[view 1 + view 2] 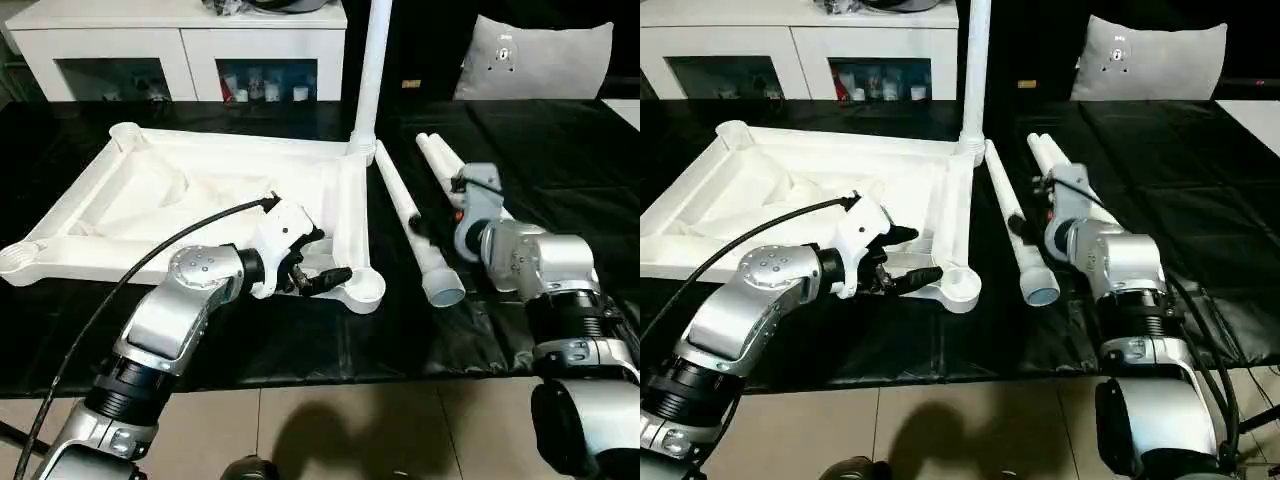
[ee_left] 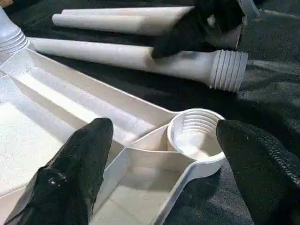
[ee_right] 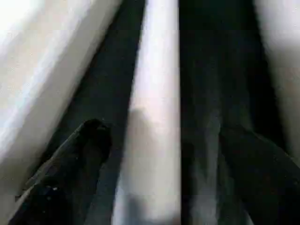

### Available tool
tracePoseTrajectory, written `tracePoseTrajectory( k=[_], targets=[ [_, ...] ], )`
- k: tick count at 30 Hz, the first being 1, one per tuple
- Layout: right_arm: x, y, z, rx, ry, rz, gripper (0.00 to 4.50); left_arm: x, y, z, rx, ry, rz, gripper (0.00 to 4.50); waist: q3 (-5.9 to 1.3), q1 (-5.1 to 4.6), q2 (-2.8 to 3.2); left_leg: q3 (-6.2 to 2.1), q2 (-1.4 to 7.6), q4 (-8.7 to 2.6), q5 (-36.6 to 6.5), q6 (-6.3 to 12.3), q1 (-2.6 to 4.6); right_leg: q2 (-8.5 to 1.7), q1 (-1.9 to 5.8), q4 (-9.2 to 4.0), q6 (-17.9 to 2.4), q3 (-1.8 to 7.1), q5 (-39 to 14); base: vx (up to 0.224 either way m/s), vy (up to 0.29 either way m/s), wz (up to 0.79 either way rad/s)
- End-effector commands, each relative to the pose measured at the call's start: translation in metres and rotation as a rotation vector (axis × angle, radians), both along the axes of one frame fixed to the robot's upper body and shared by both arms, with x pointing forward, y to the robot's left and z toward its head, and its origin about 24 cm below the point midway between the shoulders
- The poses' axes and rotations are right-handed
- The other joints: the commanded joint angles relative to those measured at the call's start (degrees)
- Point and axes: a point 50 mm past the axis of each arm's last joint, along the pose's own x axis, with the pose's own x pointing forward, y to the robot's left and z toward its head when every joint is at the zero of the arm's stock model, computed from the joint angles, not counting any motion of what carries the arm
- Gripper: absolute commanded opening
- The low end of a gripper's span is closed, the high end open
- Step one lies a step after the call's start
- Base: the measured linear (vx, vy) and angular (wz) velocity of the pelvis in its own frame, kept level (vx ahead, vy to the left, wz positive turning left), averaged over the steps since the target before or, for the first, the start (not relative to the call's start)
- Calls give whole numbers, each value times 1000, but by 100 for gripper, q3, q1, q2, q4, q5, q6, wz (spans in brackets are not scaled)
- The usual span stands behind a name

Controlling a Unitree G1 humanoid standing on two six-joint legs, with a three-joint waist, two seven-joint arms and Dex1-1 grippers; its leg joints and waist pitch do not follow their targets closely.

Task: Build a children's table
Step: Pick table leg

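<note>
The white plastic upturned tabletop (image 1: 200, 200) fills the frame's centre-left; the left gripper (image 1: 322, 258), jaws wide, brackets its near corner socket (image 2: 194, 136). At centre-right, the right gripper (image 3: 154, 154) straddles a loose white tapered leg (image 1: 415, 225), jaws wide.

Black-covered work surface (image 1: 560, 150) carried white tabletop (image 1: 150, 200) (upside down, ribbed underside up); beside it lay three loose white legs (image 1: 415, 225) side by side. Grey cushion (image 1: 535, 58) sat at far edge.
</note>
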Motion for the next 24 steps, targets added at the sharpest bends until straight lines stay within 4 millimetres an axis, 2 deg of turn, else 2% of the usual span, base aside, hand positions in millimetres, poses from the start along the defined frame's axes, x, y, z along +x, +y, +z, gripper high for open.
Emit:
tracePoseTrajectory(
  k=[1, 7, 24],
  targets=[
    [-2, 0, -4, -28, 73, -5, 413, 1, 0, 1, 15, -16, 2, 403, -462, 4, -25, -135, 248, -344, -805, -179, 180, -390, 255, -400, -1203, 219, -577, 0, 0, 0],
    [-5, 3, -6, 31, 119, -24, 386, 1, 1, 1, 18, -19, 2, 403, -459, 20, -28, -138, 259, -353, -872, -226, 186, -406, 253, -401, -1135, 225, -642, 0, 0, 0],
    [-6, 2, -6, 59, 138, -33, 227, 1, -1, 0, 23, -20, -7, 403, -465, 21, -22, -135, 263, -352, -865, -260, 196, -407, 249, -397, -1143, 223, -580, 0, 0, 0]
  ],
)
